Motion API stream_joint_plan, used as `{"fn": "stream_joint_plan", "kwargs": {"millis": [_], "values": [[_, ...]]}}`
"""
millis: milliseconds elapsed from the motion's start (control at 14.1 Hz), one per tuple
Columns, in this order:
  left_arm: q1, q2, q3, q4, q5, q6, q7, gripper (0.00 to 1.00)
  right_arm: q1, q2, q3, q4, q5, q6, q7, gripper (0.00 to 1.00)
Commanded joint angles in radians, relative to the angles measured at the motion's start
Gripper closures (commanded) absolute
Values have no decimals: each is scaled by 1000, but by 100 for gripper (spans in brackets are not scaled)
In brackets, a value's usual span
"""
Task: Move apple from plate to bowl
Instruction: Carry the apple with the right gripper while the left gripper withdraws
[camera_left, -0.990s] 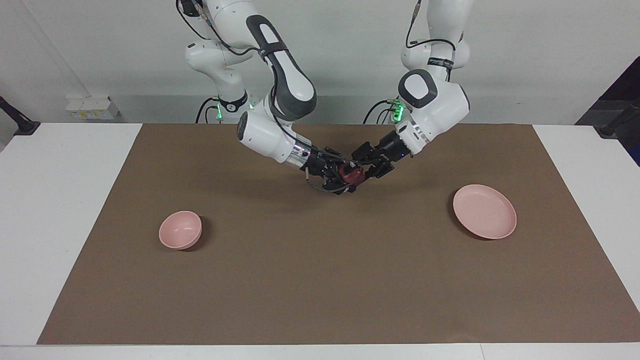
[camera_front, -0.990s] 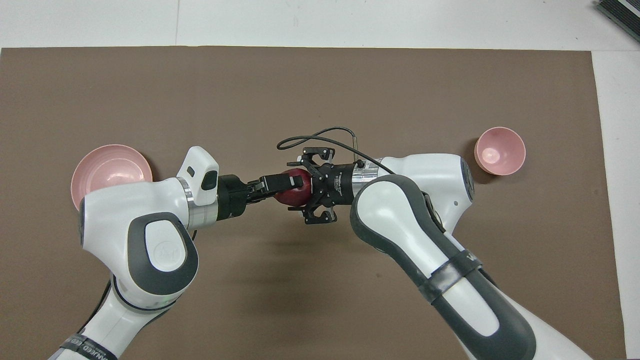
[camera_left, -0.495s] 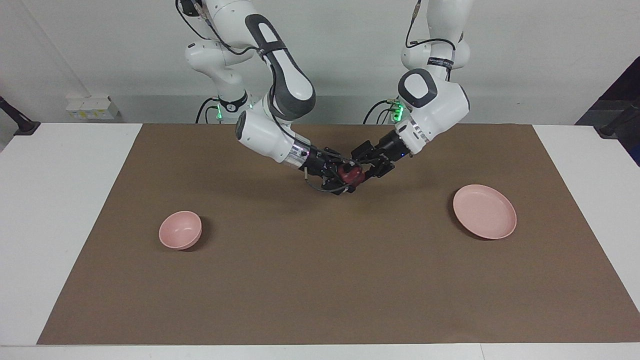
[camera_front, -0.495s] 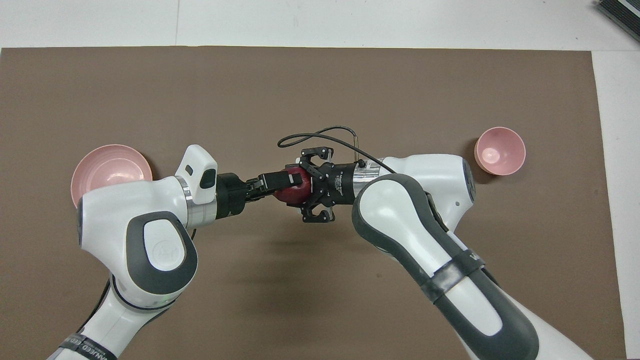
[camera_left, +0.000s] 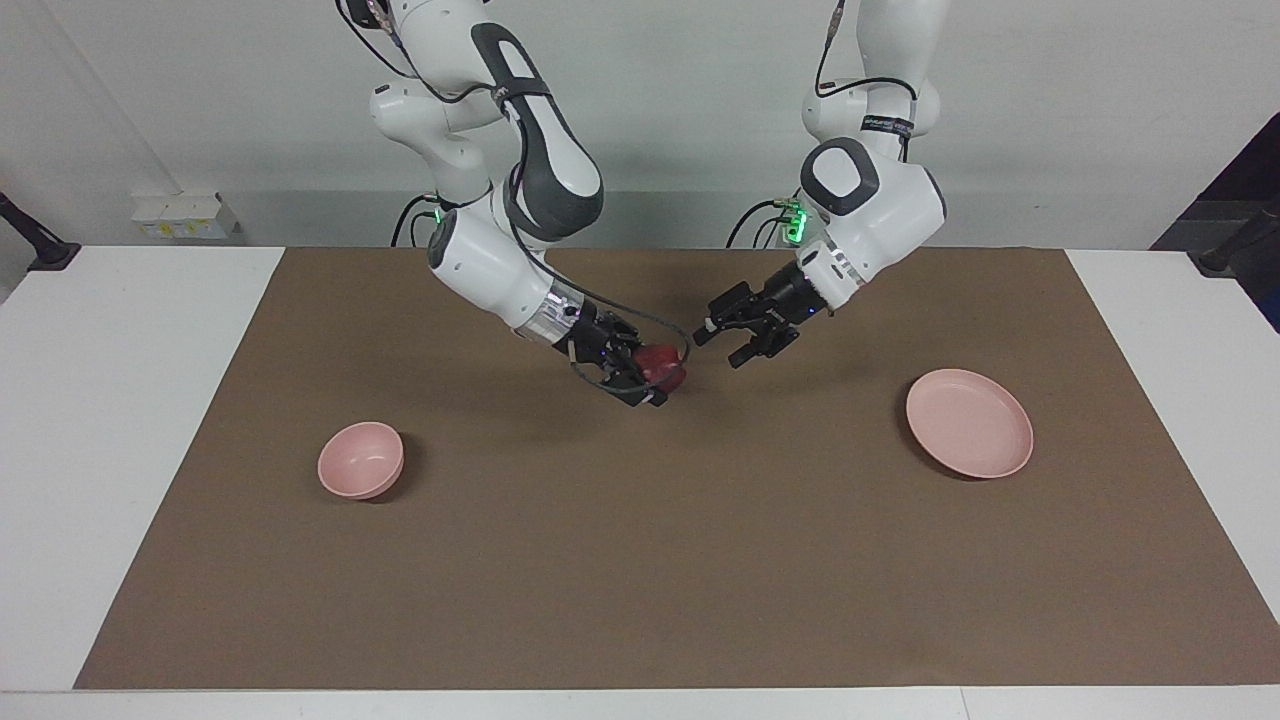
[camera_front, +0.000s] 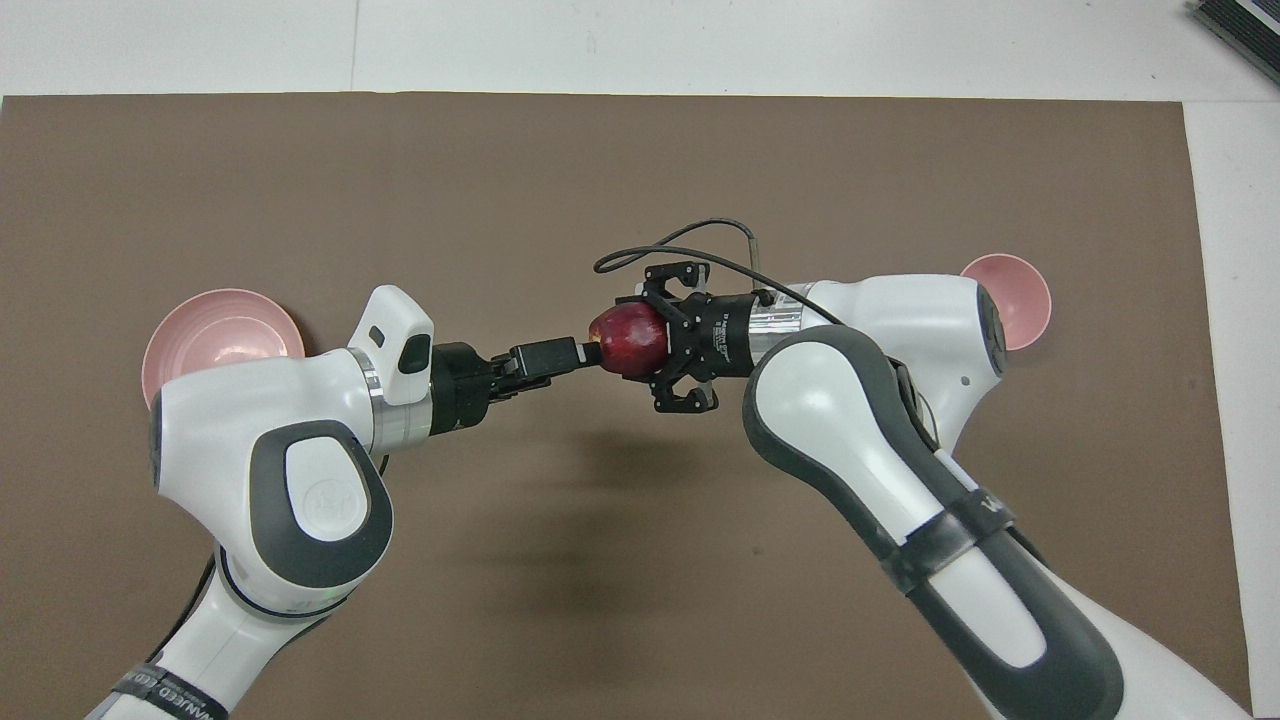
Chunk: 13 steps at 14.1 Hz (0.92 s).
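Brown mat (camera_left: 640, 560) on white table (camera_left: 100, 400), white wall (camera_left: 150, 90)

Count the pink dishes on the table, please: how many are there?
2. The plate lies toward the left arm's end of the table; the bowl stands toward the right arm's end. None seems hidden.

One camera sits high across the counter (camera_left: 60, 420), facing both robots. The other hangs above the robots, looking steeply down and forward. Both take in most of the brown mat (camera_left: 640, 560).
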Motion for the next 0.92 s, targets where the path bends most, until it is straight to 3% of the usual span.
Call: {"fn": "stream_joint_plan", "kwargs": {"millis": [0,354,566,848], "values": [[13,-21,41,-24,141,-12,-11,0,-50,-14,14,15,-165,1,-29,100],[14,-7,156,-24,436,-21,-11,0,-143,-4,12,20,-328,0,-231,100],[13,-1,264,2,734,-136,-11,0,-234,9,12,24,-434,1,-438,100],[13,31,341,102,1005,-273,-11,0,-329,16,12,26,-570,6,-688,100]]}}
